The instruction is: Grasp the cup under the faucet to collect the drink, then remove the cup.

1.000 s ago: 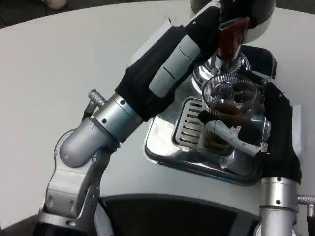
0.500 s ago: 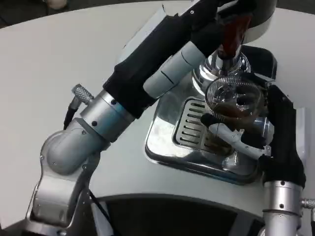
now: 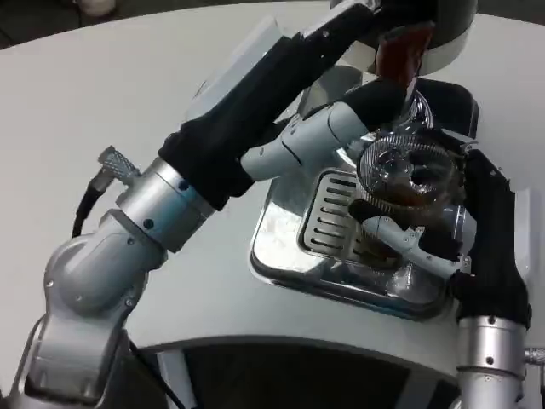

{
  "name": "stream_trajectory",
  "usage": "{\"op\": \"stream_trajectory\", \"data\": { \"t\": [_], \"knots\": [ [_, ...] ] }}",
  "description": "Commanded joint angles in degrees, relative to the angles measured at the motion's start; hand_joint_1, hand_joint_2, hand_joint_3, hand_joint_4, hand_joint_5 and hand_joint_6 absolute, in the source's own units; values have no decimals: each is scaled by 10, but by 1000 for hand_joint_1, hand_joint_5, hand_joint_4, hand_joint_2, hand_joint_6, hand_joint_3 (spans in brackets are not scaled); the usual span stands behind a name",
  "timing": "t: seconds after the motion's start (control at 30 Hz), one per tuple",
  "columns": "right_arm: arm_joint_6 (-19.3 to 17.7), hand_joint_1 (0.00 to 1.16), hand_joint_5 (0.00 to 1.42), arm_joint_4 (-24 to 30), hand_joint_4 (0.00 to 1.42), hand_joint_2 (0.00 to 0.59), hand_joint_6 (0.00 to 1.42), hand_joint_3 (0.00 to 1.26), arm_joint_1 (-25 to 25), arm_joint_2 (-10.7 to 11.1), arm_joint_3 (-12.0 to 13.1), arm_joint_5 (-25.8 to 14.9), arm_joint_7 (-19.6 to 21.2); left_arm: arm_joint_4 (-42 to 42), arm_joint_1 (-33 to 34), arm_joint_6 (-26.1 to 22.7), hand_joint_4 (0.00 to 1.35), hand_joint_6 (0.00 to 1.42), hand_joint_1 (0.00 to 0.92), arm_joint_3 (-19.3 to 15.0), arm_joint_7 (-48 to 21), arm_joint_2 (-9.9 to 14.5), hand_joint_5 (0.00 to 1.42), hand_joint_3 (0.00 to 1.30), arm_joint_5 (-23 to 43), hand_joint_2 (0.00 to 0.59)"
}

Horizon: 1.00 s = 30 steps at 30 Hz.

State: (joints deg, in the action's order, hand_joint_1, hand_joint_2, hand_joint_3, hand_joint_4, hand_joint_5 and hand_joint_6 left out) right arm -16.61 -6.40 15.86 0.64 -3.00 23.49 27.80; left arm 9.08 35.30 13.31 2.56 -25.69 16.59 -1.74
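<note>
My right robot hand point(image 3: 426, 243) is clamped on the cup point(image 3: 404, 183), fingers point(image 3: 400, 234) wrapped across its near side, holding it over the grille point(image 3: 328, 213) of the drip tray point(image 3: 281, 256), just below the faucet point(image 3: 400, 51) at the far right of the bench point(image 3: 102, 94). The cup is clear and ribbed, with dark drink showing in its lower part (how full, I cannot judge from above).

My left robot hand point(image 3: 379, 94) reaches up to the far side by the faucet's red handle. Its fingers are hidden among the dark parts there, so I cannot tell whether they are apart or closed on the handle.

The risks from here, as I judge them:

- If the faucet is running and I draw the cup away too soon, the stream falls on the tray or on my right fingers.
- If I wait too long, the cup overfills, and any tilt as I lift it out spills over the rim.
- My left forearm point(image 3: 255, 94) crosses close above the tray and its fingers are well above the cup's rim. Pulling that arm back carelessly could knock the cup or tip it in my grip.
- The cup wall is ribbed and my hold is on one side. A loose grip with liquid weight could let it slip or rotate.
- The tray's raised edge lies between the cup and me, so a low exit could catch the cup's base.
</note>
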Motion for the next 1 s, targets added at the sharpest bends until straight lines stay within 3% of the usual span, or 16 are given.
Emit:
{"op": "stream_trajectory", "data": {
  "t": [0.03, 0.63, 1.0],
  "knots": [
    [0, 954, 925, 14, 803, 146, 828, 760, -10, -4, 0, 2, 0, 32, -20, 9, 14, 0, 0, -2, 13, 19, 77, 122, -25, 100],
    [1, 954, 926, 49, 813, 146, 828, 765, -32, -7, -4, 2, -10, 120, -73, -3, 0, 0, 0, -31, 37, 76, 26, 134, -97, 90],
    [7, 954, 938, 120, 814, 146, 828, 768, -77, -11, -8, -5, -39, 127, -107, 10, 0, 0, 0, -55, 41, 103, 0, 134, -104, 90]
  ]
}}
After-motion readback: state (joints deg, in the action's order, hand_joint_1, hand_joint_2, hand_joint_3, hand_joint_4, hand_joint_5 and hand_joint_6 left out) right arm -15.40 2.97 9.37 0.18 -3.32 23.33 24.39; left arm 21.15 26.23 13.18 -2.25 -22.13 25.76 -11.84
